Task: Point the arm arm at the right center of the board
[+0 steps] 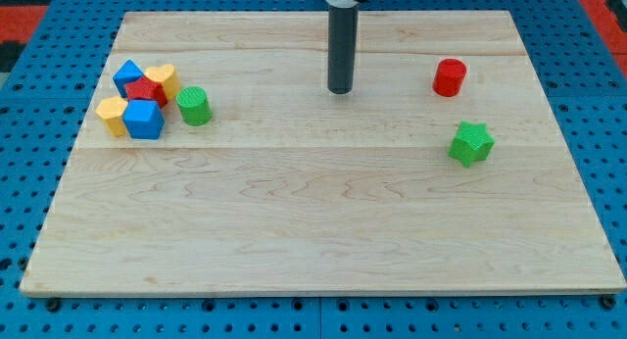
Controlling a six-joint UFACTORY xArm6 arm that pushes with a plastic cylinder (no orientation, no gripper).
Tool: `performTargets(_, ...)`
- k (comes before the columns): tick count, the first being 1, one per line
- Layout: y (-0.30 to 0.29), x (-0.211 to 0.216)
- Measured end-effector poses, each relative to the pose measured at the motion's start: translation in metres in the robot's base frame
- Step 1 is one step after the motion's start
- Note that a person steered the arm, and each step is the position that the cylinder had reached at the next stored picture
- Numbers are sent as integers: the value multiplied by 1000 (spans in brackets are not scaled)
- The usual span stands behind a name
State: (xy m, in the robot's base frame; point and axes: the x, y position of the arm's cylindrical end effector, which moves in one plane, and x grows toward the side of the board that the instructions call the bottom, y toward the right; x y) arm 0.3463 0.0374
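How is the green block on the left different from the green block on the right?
The green cylinder on the view's left is round, while the green star-shaped block on the view's right has notched, pointy edges. The cylinder sits right beside a cluster of blue, red and yellow blocks; the star-shaped block stands apart, with only the red cylinder above it. Both are green and lie flat on the board, and my tip touches neither.

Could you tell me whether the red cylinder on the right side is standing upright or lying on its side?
Upright. The red cylinder shows its round flat face on top and stands alone, apart from the green block below it and my tip.
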Motion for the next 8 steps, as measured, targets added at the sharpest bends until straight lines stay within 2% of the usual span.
performTargets(6, 83, 0)
performTargets(8, 6, 21)
